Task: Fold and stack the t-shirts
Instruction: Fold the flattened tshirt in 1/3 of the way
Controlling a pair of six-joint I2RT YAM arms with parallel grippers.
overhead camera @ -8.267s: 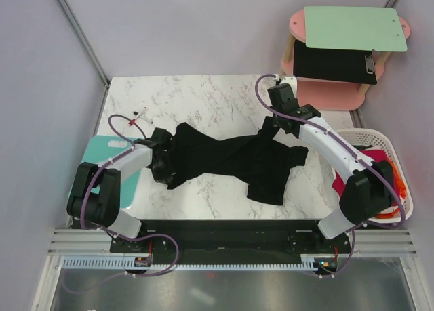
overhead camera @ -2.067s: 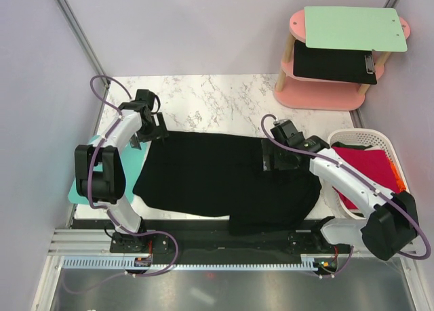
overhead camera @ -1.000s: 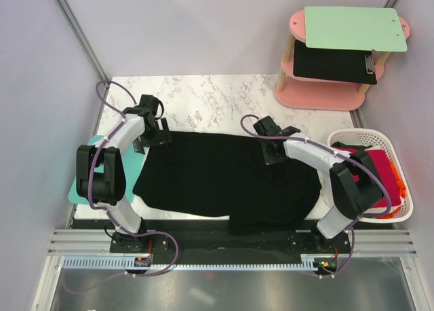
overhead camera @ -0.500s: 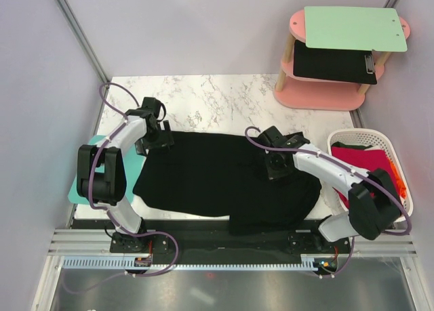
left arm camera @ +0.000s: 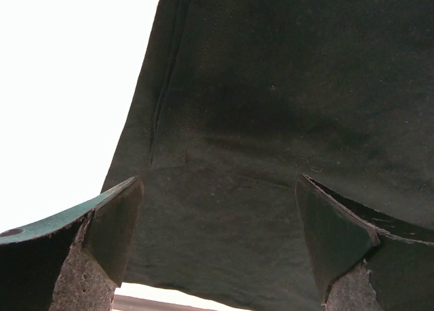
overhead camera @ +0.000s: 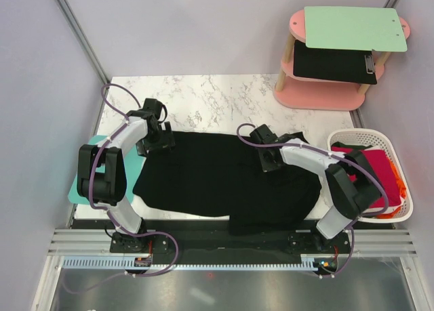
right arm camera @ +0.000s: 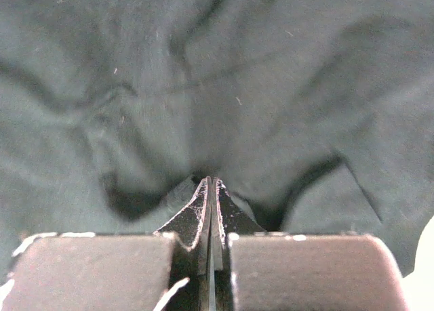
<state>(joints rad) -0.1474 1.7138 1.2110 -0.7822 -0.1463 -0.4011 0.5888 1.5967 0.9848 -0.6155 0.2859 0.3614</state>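
Black t-shirt (overhead camera: 217,182), presumably limp and light, spread on the tabletop (overhead camera: 203,97): left fingers (left arm camera: 112,219) wide open and empty over one edge, right fingers (right arm camera: 203,209) shut, tips pressing wrinkled cloth; likely best pinched at hems.

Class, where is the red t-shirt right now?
In the top view, the red t-shirt lies in the white basket on the right side, just right of the spread black t-shirt.

Large black t-shirt (overhead camera: 217,179) spread flat across marble table (overhead camera: 203,94); crimson t-shirt (overhead camera: 376,163) and orange fabric (overhead camera: 402,186) in basket (overhead camera: 359,133).
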